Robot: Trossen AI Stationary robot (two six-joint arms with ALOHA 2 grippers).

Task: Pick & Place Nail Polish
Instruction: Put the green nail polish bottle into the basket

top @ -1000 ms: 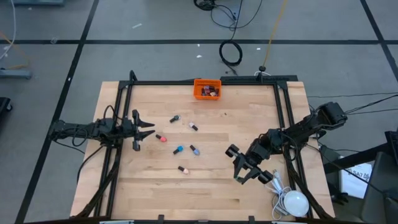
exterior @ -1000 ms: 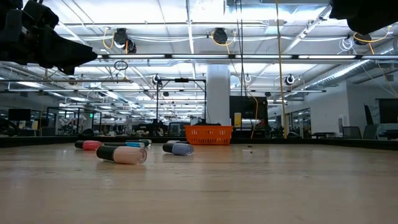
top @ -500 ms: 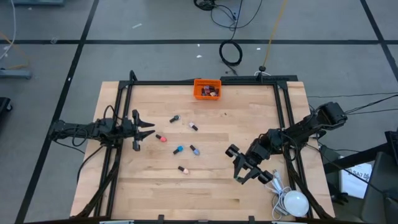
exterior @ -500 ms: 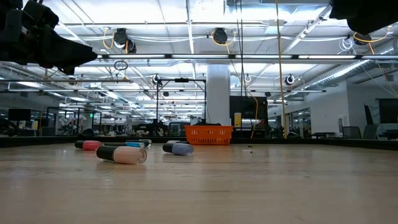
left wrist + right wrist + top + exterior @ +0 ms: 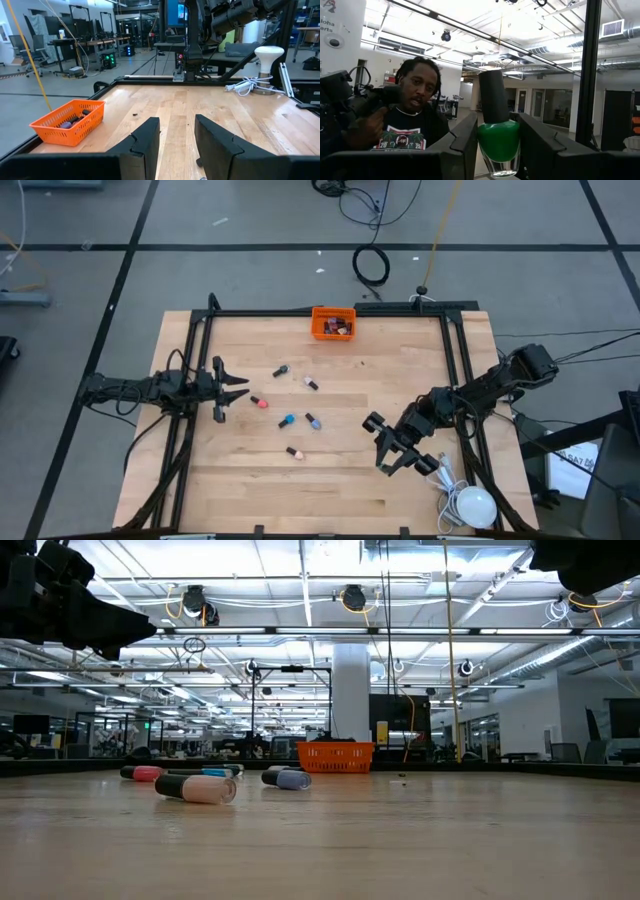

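My right gripper (image 5: 379, 445) hangs over the table's near right part. It is shut on a green nail polish bottle (image 5: 498, 141) with a dark cap (image 5: 492, 95). My left gripper (image 5: 232, 388) is open and empty at the table's left side, above the wood. Several small bottles lie on their sides mid-table: dark-capped (image 5: 282, 370), purple (image 5: 311, 383), pink (image 5: 260, 402), blue (image 5: 287, 421), grey-blue (image 5: 313, 421) and peach (image 5: 294, 452). The low view shows the peach one (image 5: 195, 788) nearest. My right gripper pinches the bottle's green glass body (image 5: 485, 142) between its two fingers, one on each side. The fingers lie about level, pointing toward the table's left and near side. The bottle is clear of the table, and its dark cap sticks out past the fingers.
An orange bin (image 5: 333, 323) with several bottles inside stands at the far edge's middle; it also shows in the left wrist view (image 5: 67, 121). A white lamp (image 5: 472, 506) and cable lie at the near right corner. Black frame rails run along the table's sides. A person (image 5: 415, 107) stands beyond the table.
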